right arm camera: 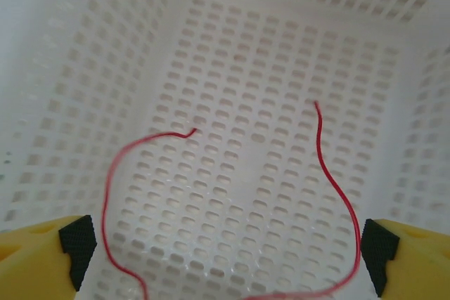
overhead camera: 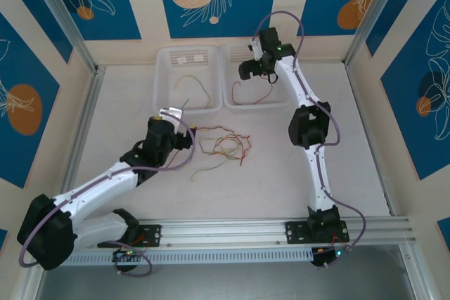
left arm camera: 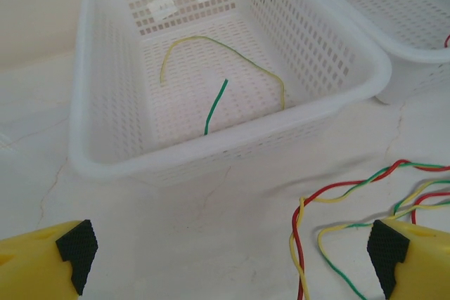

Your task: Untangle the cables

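Cables (overhead camera: pixel 225 149), thin, curly, red and yellow-green, are lying tangled on the table (overhead camera: pixel 274 180) between your arms, while your left wrist view is showing a yellow-green wire (left arm camera: pixel 204 37) curled in the left basket (left arm camera: pixel 232 147) and your right wrist view a red wire (right arm camera: pixel 329 173) lying in the right basket (right arm camera: pixel 281 5), with the left gripper (left arm camera: pixel 232 251) and right gripper (right arm camera: pixel 225 251) both hanging released, fingers wide.

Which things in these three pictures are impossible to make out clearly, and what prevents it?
1. Top view: the tangled pile of thin red, yellow-green and orange cables is too small to count its strands.
2. Left wrist view: the green cable piece in the white perforated plastic basket seems to pass behind the near wall; its lower end is hidden.
3. Right wrist view: the thin red cable is cut off by the bottom edge.
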{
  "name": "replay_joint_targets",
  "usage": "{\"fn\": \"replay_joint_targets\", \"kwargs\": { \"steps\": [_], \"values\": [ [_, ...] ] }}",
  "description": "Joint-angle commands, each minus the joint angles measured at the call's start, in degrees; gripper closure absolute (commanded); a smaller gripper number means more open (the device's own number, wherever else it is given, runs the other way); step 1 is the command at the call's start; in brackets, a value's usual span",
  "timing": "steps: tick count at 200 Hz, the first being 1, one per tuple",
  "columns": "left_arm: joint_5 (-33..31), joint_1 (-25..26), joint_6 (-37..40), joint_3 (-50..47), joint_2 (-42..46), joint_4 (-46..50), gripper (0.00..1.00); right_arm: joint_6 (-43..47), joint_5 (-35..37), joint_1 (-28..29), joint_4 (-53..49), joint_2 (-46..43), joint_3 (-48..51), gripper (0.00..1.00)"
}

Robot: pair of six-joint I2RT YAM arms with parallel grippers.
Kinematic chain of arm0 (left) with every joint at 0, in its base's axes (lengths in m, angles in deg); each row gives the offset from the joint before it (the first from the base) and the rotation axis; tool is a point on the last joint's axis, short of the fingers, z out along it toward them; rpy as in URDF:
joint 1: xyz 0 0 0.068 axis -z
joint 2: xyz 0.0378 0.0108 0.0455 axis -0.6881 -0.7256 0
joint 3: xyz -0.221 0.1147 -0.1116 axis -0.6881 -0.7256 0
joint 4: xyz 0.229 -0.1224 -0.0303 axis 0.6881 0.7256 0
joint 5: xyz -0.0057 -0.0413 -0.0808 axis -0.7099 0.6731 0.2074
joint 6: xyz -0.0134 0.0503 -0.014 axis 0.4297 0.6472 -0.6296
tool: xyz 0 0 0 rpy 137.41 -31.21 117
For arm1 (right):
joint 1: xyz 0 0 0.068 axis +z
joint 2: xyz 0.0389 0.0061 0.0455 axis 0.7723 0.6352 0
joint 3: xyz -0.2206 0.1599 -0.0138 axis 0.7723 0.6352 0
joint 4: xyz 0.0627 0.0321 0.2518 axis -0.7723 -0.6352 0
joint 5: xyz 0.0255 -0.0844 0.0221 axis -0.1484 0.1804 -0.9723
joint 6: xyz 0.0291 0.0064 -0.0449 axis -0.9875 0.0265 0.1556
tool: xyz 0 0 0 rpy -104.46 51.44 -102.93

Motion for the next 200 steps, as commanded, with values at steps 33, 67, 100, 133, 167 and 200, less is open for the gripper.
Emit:
{"fn": "replay_joint_targets", "kwargs": {
  "steps": [33, 67, 100, 133, 167, 200],
  "values": [
    [1.18, -1.24, -3.07, 5.81, -2.41, 0.58, 0.04, 3.54, 10.46, 6.38, -2.92, -13.7, -3.47, 0.0],
    [8.74, -2.3, -4.09, 7.12, -2.21, 2.69, 0.31, 4.28, 7.57, 12.96, 18.92, -35.53, 28.97, 0.13],
    [10.59, -4.31, -7.7, 11.97, -4.82, 12.57, 0.6, 12.87, 10.47, 23.92, 55.87, -57.25, 74.74, 0.14],
    [17.34, -4.98, -7.02, 13.93, -8.22, 19.01, 0.46, -6.97, 4.45, 25.7, 58.84, -65.75, 90.75, 0.3],
    [22.86, -7.33, -9.58, 15.48, -13.04, 23.31, 0.46, -20.04, 4.16, 26.36, 58.7, -65.83, 96.44, 0.52],
    [24.75, -7.81, -9.28, 14.34, -14.55, 22.33, 0.46, -21.82, -1.01, 26.87, 53.39, -60.74, 94.96, 0.63]
  ]
}}
